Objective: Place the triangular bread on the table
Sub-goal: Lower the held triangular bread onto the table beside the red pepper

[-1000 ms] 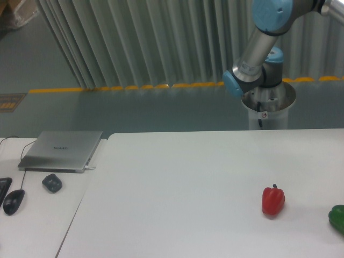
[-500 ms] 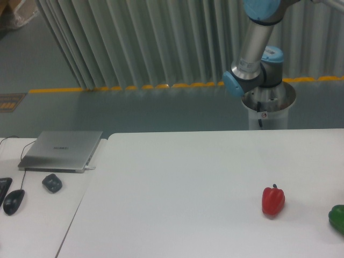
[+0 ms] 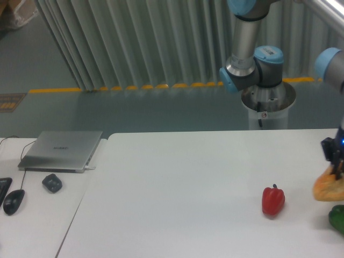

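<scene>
The triangular bread (image 3: 326, 188), a golden-orange wedge, is at the far right edge of the view, over the white table (image 3: 183, 188). My gripper (image 3: 337, 170) comes down from the top right and its dark fingers are closed on the top of the bread. The bread hangs just right of the red pepper (image 3: 273, 200) and just above the green pepper (image 3: 337, 217). The bread hangs clear of the tabletop. Part of the gripper is cut off by the frame edge.
The arm's base (image 3: 267, 105) stands behind the table's far edge. On the adjoining desk at the left lie a closed laptop (image 3: 62, 150), a mouse (image 3: 13, 201) and a small dark object (image 3: 52, 183).
The arm has swung; the gripper with the bread has come into view at the right edge, where neither showed before. The peppers have not moved.
</scene>
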Controlling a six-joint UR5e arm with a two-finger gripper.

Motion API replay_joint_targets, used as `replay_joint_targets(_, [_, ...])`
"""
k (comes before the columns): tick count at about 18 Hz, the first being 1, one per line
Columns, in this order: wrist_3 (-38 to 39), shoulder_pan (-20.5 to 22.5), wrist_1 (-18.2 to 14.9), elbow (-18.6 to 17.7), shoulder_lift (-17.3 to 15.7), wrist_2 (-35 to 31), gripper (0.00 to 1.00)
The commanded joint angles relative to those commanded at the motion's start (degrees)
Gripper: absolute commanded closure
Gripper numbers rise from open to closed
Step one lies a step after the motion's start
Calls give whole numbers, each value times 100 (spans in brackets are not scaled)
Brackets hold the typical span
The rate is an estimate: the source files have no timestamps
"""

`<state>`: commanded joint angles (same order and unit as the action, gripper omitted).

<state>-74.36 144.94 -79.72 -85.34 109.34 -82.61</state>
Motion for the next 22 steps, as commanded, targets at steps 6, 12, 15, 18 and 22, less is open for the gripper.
replay_joint_targets(6, [-113, -230, -9, -203, 0, -299, 79])
replay_joint_targets(12, [-1799, -133, -53, -405, -17, -747, 78])
replay_joint_targets(15, [-2179, -63, 9, -457, -9, -809, 73])
replay_joint_targets(18, [-2136, -72, 44, -458, 9, -826, 59])
replay_joint_targets(22, [-2056, -72, 44, -370, 27, -835, 0])
